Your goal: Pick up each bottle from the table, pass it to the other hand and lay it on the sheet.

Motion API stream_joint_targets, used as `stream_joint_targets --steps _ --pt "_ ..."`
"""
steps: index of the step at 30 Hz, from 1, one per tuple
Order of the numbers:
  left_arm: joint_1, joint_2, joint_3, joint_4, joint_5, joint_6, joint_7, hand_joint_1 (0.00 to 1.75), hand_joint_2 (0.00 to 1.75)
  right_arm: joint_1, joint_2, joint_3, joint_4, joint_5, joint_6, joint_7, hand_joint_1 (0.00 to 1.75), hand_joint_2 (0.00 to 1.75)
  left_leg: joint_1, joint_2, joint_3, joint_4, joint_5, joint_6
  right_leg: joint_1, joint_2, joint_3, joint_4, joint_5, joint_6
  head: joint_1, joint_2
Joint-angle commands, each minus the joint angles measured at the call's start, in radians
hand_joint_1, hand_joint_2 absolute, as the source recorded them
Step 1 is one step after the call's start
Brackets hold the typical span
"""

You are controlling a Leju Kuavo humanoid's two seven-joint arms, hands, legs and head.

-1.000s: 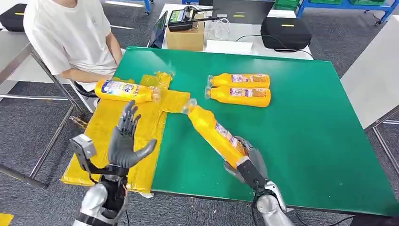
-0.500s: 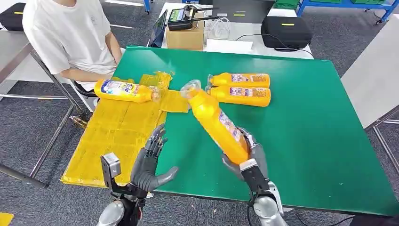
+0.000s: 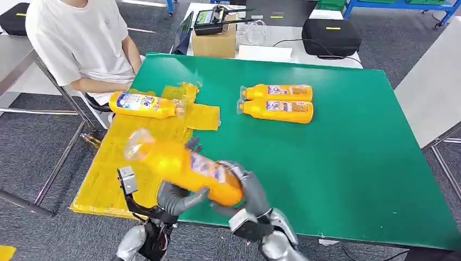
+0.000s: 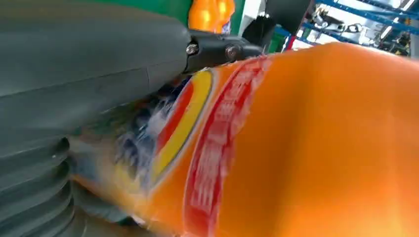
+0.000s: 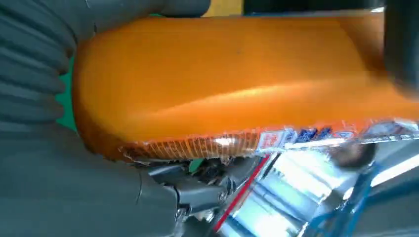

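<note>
So the orange bottle [image 3: 182, 166] is up off the table right now, lying roughly sideways in the air over the near edge of the green table [image 3: 337, 163], cap end pointing out over the yellow sheet [image 3: 130, 157]. It's blurry in the head view. The right hand [image 3: 244, 190] has its fingers wrapped around the bottom end of the bottle, and the right wrist view backs that up: orange body and label edge sitting right against the grey thumb. The left hand [image 3: 174, 198] is underneath the middle of the bottle with its thumb against it. In the left wrist view the label is pressed right up against the hand, so it's touching for sure, but those fingers are open, not closed around the bottle.

One bottle [image 3: 142, 104] with a blue-and-white label is lying on its side on the far end of the sheet, cap toward the table. Two more bottles [image 3: 276, 101] lie side by side on the green table, touching each other, well apart from the hands, caps pointing toward the sheet.

A person in a white shirt [image 3: 81, 43] sits at the far left corner of the table. Beyond the table there's a cardboard box [image 3: 215, 43] and a black case [image 3: 330, 37].
</note>
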Motion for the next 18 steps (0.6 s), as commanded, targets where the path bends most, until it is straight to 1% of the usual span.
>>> stream_joint_targets --steps 1,4,8,9,10,11,12,13,14,16,17,18 --pt "-0.073 0.026 -0.057 0.031 0.039 -0.014 0.009 0.0 1.75 -0.068 -0.013 0.111 0.083 -0.037 -0.016 -0.012 1.75 1.75 0.0 -0.002 0.001 -0.001 0.0 0.002 0.001 -0.001 0.002 -0.002 0.0 -0.004 0.0 0.0" --pt "-0.074 0.033 -0.065 0.017 0.051 -0.019 0.008 0.0 1.75 -0.084 -0.015 0.114 0.112 -0.051 0.004 -0.007 1.75 1.75 0.001 -0.001 0.002 -0.002 0.001 0.003 0.002 -0.001 0.002 -0.002 0.001 -0.005 0.0 0.0" --pt "-0.077 0.042 -0.059 -0.003 0.064 -0.018 -0.004 0.0 1.75 -0.098 -0.013 0.116 0.166 -0.073 0.048 -0.002 1.75 1.75 0.0 -0.001 0.001 -0.001 0.0 0.001 0.001 -0.001 0.001 -0.001 0.0 -0.003 0.0 0.0" --pt "-0.076 0.042 -0.05 -0.01 0.064 -0.011 -0.012 0.14 1.75 -0.098 -0.012 0.116 0.174 -0.074 0.052 -0.001 1.75 1.75 0.001 -0.002 0.002 -0.003 0.001 0.003 0.002 -0.001 0.002 -0.003 0.001 -0.005 0.0 0.0" --pt "-0.076 0.042 -0.05 -0.01 0.064 -0.011 -0.012 0.14 1.75 -0.098 -0.012 0.116 0.174 -0.074 0.052 -0.001 1.75 1.75 0.0 -0.001 0.001 -0.001 0.0 0.002 0.001 -0.001 0.002 -0.002 0.0 -0.003 0.0 0.0" --pt "-0.076 0.044 -0.043 -0.017 0.066 -0.011 -0.013 1.75 1.75 -0.1 -0.011 0.115 0.186 -0.078 0.06 0.006 1.15 1.75 0.001 -0.002 0.002 -0.003 0.001 0.003 0.002 -0.002 0.003 -0.003 0.0 -0.005 0.0 0.0" --pt "-0.074 0.043 -0.035 -0.019 0.072 -0.01 -0.015 1.75 1.75 -0.102 -0.01 0.114 0.194 -0.08 0.069 0.016 0.1 1.75 0.0 -0.002 0.002 -0.002 0.0 0.002 0.001 -0.001 0.002 -0.002 0.0 -0.004 0.0 0.0" --pt "-0.073 0.042 -0.032 -0.02 0.074 -0.009 -0.016 1.75 1.75 -0.101 -0.008 0.111 0.195 -0.082 0.067 0.021 0.1 1.75 0.001 -0.002 0.003 -0.003 0.001 0.003 0.002 -0.002 0.003 -0.003 0.0 -0.005 0.0 0.0" --pt "-0.069 0.042 -0.022 -0.024 0.081 -0.007 -0.02 1.75 1.75 -0.097 -0.003 0.105 0.196 -0.081 0.053 0.031 0.0 1.75 0.001 -0.002 0.002 -0.002 0.0 0.002 0.001 -0.001 0.002 -0.002 0.0 -0.004 0.0 0.0" --pt "-0.063 0.034 -0.005 -0.031 0.101 -0.008 -0.029 1.75 1.75 -0.095 -0.001 0.105 0.196 -0.082 0.055 0.032 0.0 1.75 0.0 -0.002 0.002 -0.002 0.001 0.003 0.001 -0.002 0.002 -0.002 0.0 -0.004 0.0 0.0" --pt "-0.058 0.027 0.015 -0.039 0.132 -0.012 -0.029 1.75 1.75 -0.091 0.002 0.098 0.193 -0.089 0.055 0.038 0.0 0.0 0.0 -0.001 0.001 -0.001 0.0 0.002 0.001 0.0 0.001 -0.001 0.0 -0.003 0.0 0.0" --pt "-0.054 0.025 0.031 -0.046 0.152 -0.02 -0.029 1.75 1.75 -0.083 0.001 0.092 0.182 -0.094 0.052 0.038 0.0 0.0 0.001 -0.001 0.002 -0.002 0.0 0.003 0.002 0.0 0.002 -0.003 0.001 -0.005 0.0 0.0"
